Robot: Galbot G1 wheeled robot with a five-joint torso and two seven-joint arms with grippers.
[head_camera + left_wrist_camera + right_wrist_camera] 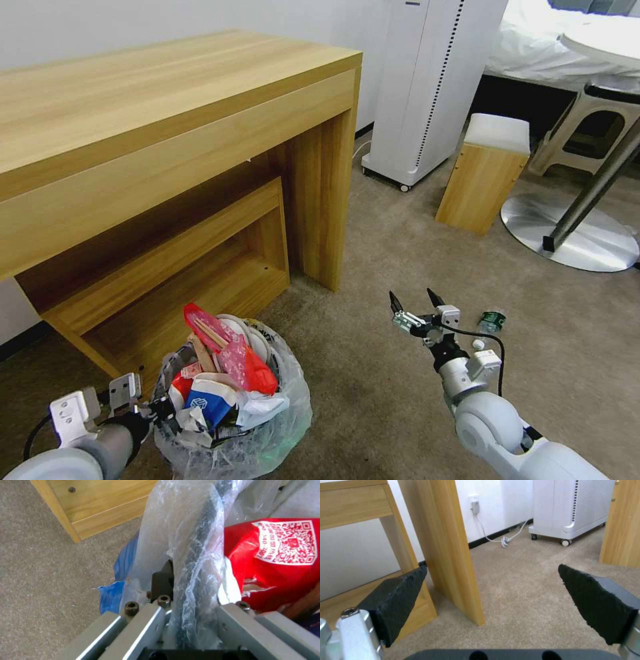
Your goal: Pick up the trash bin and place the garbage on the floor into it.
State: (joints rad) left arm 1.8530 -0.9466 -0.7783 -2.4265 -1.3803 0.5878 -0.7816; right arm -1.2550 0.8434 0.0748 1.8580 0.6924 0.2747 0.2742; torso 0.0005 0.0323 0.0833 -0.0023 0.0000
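Trash bin (233, 427), bag-lined, overflowing; left gripper (155, 408) clamps rim, right gripper (418, 301) spread empty.

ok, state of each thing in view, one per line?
Left hand: shut on the rim of the small dark trash bin with clear plastic liner.
Trash bin: heaped with red, blue and white wrappers.
Right hand: open, nothing in it, above the beige carpet.
Crushed clear green-labelled bottle: lying on the carpet, beside the right hand.
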